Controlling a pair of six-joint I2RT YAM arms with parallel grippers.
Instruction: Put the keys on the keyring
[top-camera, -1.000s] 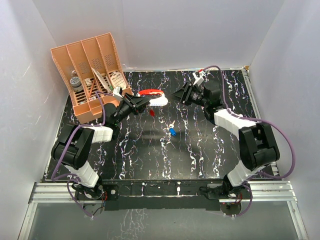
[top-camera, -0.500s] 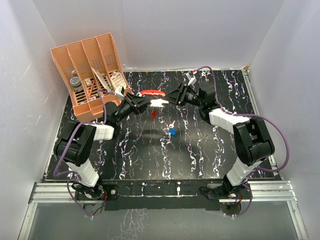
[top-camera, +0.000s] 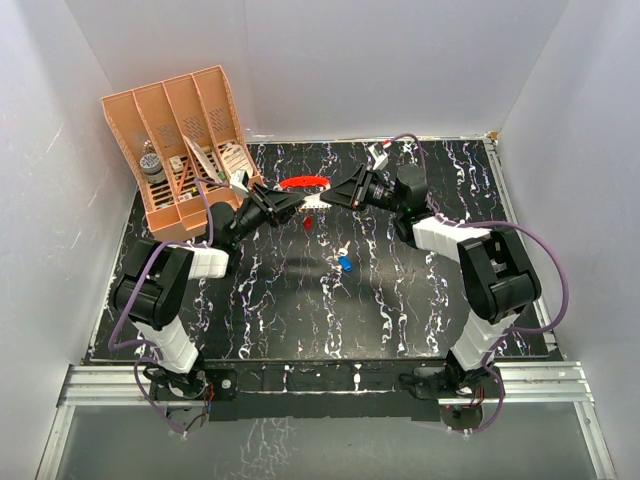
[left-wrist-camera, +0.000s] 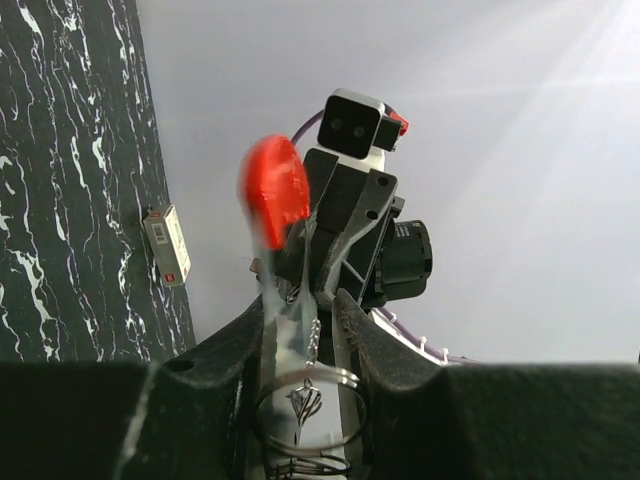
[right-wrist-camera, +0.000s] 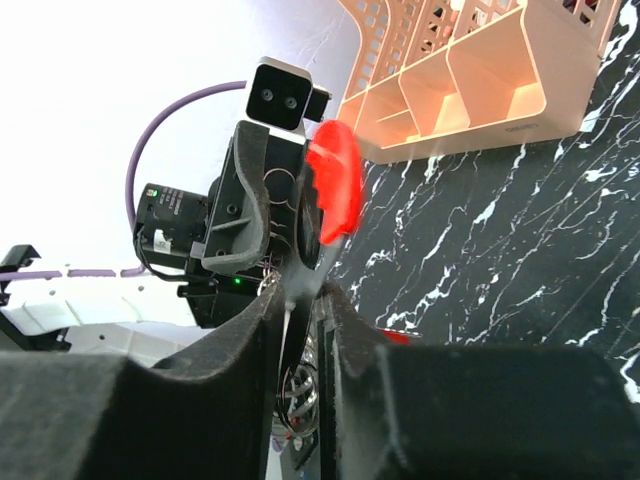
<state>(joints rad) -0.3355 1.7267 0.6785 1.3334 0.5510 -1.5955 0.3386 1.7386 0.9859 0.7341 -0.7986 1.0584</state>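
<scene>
At the far middle of the bench (top-camera: 420, 300), just to the right of the orange rack (top-camera: 185, 150), you have both arms meeting nose to nose with the keyring (top-camera: 303, 183) raised between them. Left end effector (top-camera: 290, 204): clenched on the keyring. Its wrist view shows the pale tag (left-wrist-camera: 292, 320) pinched between the fingers, the red loop standing up above them. Reading: held by the tag so the loop is free and off the surface, where a key can be threaded. Right end effector (top-camera: 330, 199): its fingers stand narrow on either side of the same pale strip, loop just above. I cannot tell whether they bite yet or only bracket it. Likely purpose is a second hold to steady or reorient the loop, or a handover. Red key (top-camera: 308, 222) shows just below the meeting point, and I cannot tell whether it lies on the bench or hangs. Blue key (top-camera: 345, 265) lies nearer you, well apart from both arms, blade pointing away. Judgement: neither key is visibly on the loop, so threading is not yet done. Risk: two grips on one thin tag may twist it or pull it out of one hold.
</scene>
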